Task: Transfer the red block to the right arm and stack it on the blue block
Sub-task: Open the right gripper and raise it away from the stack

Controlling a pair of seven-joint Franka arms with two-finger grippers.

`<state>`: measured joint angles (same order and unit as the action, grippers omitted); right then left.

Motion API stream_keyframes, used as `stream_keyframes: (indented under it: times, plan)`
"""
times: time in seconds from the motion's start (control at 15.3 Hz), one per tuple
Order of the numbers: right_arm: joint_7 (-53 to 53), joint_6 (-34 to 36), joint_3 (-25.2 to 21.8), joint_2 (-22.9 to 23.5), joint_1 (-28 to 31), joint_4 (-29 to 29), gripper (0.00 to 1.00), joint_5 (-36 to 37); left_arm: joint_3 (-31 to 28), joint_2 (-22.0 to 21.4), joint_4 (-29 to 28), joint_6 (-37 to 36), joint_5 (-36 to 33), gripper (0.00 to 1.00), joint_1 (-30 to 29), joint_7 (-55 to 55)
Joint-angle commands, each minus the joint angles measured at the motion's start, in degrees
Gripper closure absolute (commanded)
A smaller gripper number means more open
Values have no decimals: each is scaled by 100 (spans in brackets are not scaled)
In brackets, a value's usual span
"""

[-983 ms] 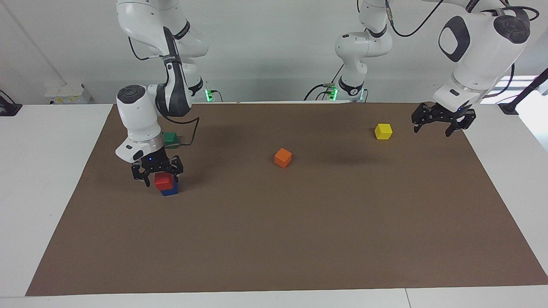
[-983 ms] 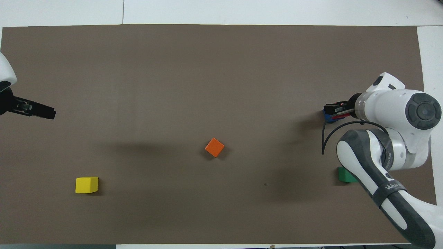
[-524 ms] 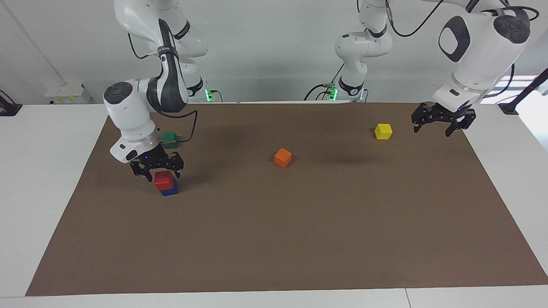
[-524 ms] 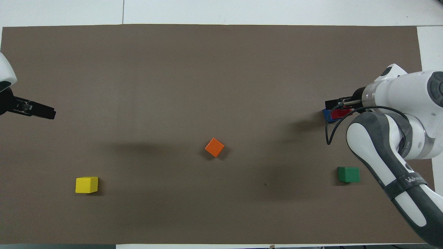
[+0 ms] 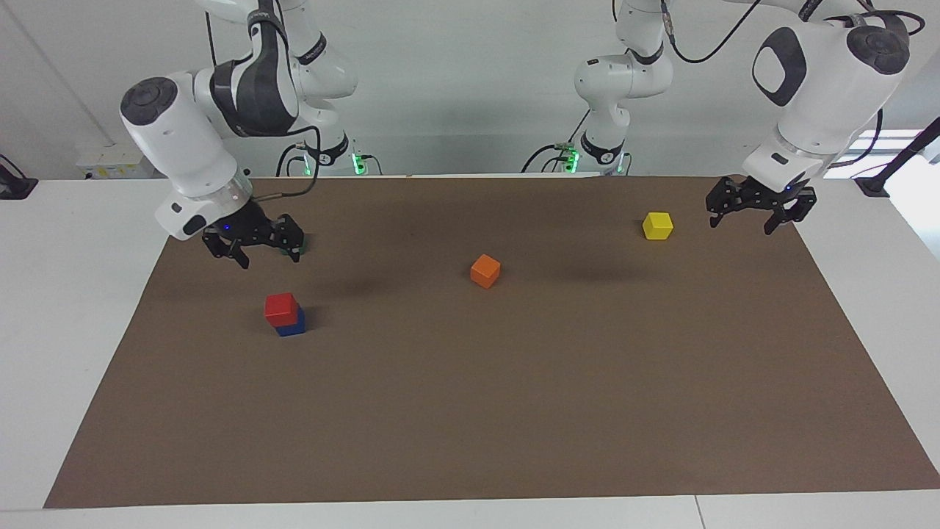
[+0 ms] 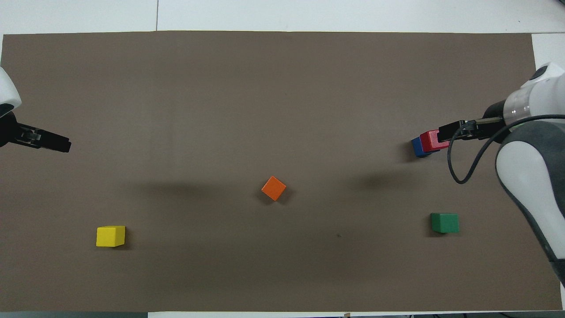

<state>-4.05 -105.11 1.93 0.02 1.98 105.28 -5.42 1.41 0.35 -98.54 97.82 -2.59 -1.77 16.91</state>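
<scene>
The red block (image 5: pixel 281 308) sits on the blue block (image 5: pixel 292 328), slightly off-centre, toward the right arm's end of the brown mat. Both show in the overhead view: the red block (image 6: pixel 430 140) on the blue block (image 6: pixel 416 148). My right gripper (image 5: pixel 264 253) is open and empty, raised above the mat beside the stack and apart from it. In the overhead view the right gripper (image 6: pixel 450 131) overlaps the red block's edge. My left gripper (image 5: pixel 756 217) is open and empty, and waits over the mat's edge beside the yellow cube. It also shows in the overhead view (image 6: pixel 59 144).
An orange cube (image 5: pixel 485 270) lies mid-mat. A yellow cube (image 5: pixel 657 225) lies toward the left arm's end. A green cube (image 6: pixel 444 222) lies nearer the robots than the stack, mostly hidden by the right gripper in the facing view. The brown mat (image 5: pixel 514 411) covers the table.
My right gripper has let go of the red block, risen and drawn back from the stack. The red block stays on the blue block. The left arm has not moved.
</scene>
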Motion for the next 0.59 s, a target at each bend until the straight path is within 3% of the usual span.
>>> stream_keyframes:
  times: [0.0, 0.2, 0.52]
  plan:
    - [1, 752, 35, -108, 127, -506, 0, 223, -27, -70, -16, -27, -84, 0, 19, 23]
    - [-69, 1632, 53, -47, 127, -1157, 0, 533, -27, -70, -16, -27, -84, 0, 19, 23]
    - [-131, 1740, 44, -2, 180, -1264, 0, 586, -27, -70, -16, -27, -84, 0, 19, 23]
